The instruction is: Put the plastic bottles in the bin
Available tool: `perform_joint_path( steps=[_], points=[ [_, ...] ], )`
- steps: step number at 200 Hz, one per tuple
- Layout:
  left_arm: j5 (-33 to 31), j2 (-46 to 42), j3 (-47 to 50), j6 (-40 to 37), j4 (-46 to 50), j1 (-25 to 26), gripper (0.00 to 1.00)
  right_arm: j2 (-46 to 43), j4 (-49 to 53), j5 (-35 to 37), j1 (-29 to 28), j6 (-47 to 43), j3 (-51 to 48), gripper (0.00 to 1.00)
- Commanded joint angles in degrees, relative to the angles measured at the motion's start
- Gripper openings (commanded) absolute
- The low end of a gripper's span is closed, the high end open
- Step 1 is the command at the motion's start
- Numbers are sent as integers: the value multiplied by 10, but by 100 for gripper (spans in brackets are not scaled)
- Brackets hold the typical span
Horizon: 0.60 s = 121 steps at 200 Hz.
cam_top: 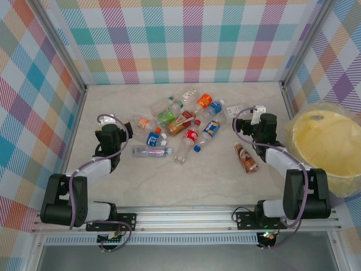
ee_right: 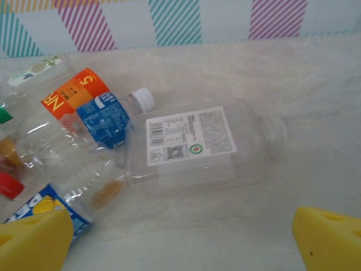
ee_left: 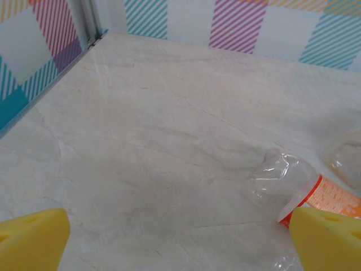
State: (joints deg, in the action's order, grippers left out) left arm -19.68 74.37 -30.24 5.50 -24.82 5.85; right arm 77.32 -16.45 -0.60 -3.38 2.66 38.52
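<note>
Several plastic bottles (cam_top: 180,123) lie in a loose heap at mid-table, with red, blue, orange and green labels. My left gripper (cam_top: 119,132) stands open at the heap's left edge. In its wrist view the left gripper (ee_left: 180,243) spans bare table, and a crushed orange-labelled bottle (ee_left: 293,183) lies by the right fingertip (ee_left: 327,237). My right gripper (cam_top: 261,121) is open at the heap's right. In its wrist view the right gripper (ee_right: 180,243) is just short of a clear bottle with a white label (ee_right: 192,141). The pale-yellow bin (cam_top: 327,144) stands at the far right.
A brown-labelled bottle (cam_top: 246,157) lies apart beside the right arm's forearm. Orange-labelled (ee_right: 73,93) and blue-labelled (ee_right: 101,116) bottles crowd left of the clear one. Checked walls (cam_top: 186,39) close the table on three sides. Bare tabletop (cam_top: 186,180) runs along the front.
</note>
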Motion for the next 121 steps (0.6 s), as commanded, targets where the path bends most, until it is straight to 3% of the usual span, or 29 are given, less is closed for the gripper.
perform_joint_path(
  steps=[1,49,81,121],
  points=[
    [-22,-30,-42,89,128,-2,100,7,209,27,-23,47,65,100],
    [14,-58,-107,268,306,-1,100,66,461,75,-69,95,154,100],
    [10,-85,-114,325,362,-1,100,122,530,100,-89,86,183,99],
    [15,-114,-118,343,380,-1,100,185,549,86,-90,14,217,85]
  ],
)
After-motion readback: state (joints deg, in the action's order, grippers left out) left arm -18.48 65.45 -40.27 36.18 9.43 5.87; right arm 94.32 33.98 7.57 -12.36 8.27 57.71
